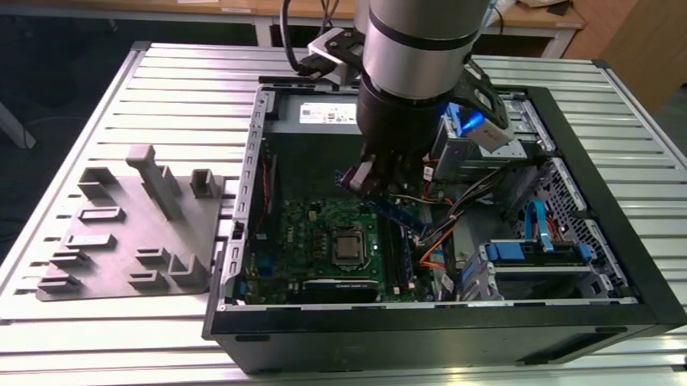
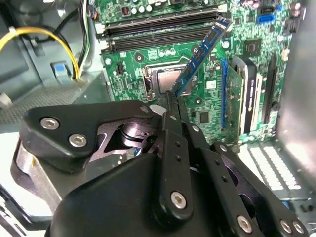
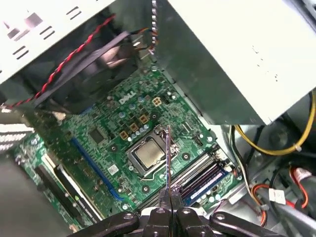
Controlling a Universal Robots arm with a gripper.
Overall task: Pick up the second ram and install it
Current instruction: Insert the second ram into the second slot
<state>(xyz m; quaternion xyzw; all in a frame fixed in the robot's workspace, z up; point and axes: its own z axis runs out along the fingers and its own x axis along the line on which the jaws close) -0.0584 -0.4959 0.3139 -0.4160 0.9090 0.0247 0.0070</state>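
Fingers (image 2: 171, 123): closed on one end of the second ram (image 2: 200, 57), which is held tilted.
Below the fingers: green motherboard (image 2: 128, 74), with the CPU socket (image 2: 160, 79) under the stick.
Past the stick's far end: black memory slots (image 2: 158, 29).
Beside the fingers: grey power-supply box (image 3: 237, 59), with yellow cables (image 2: 47, 33) near the slots.

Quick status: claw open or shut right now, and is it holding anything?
Claw: shut on the memory stick, gripped at one end and held tilted over the green motherboard.
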